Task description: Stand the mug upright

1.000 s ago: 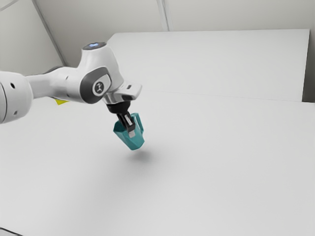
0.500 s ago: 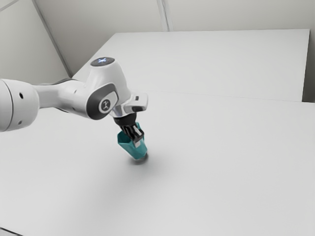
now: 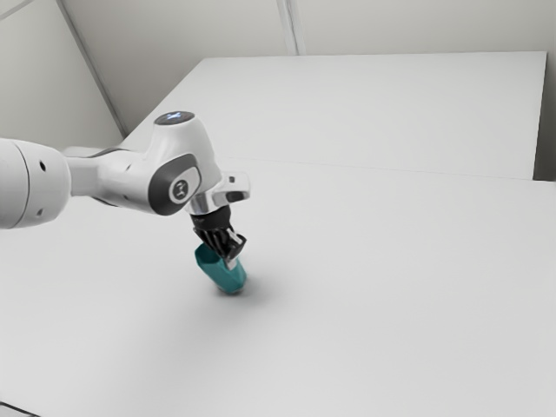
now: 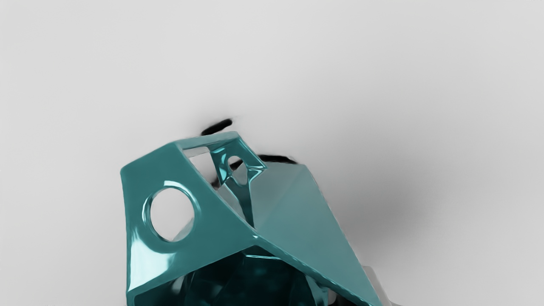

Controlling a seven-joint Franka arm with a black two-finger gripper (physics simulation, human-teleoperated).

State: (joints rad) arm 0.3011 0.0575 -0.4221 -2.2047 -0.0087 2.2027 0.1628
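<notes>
Toward the exterior view's left, mouth uppermost, leans the mug (image 3: 223, 275) the pincer (image 3: 231, 258) grasps.

You are looking at a mug (image 4: 293, 199) whose smooth, hard surface is resembling glazed ceramic or glossy plastic; which of the two, you are not able to tell. Its handle (image 4: 221, 221) is catching sharp white highlights on polished facets and around the round hole, while the outer wall is giving a softer, more satiny sheen. Inside, the mug is gleaming darkly. Under it, the table (image 3: 391, 304) is appearing smooth and matt. The arm (image 3: 187, 143) is wearing a smooth, plastic-looking shell, faintly shiny, and the gripper (image 3: 232, 257) is showing hard, dark surfaces.
</notes>
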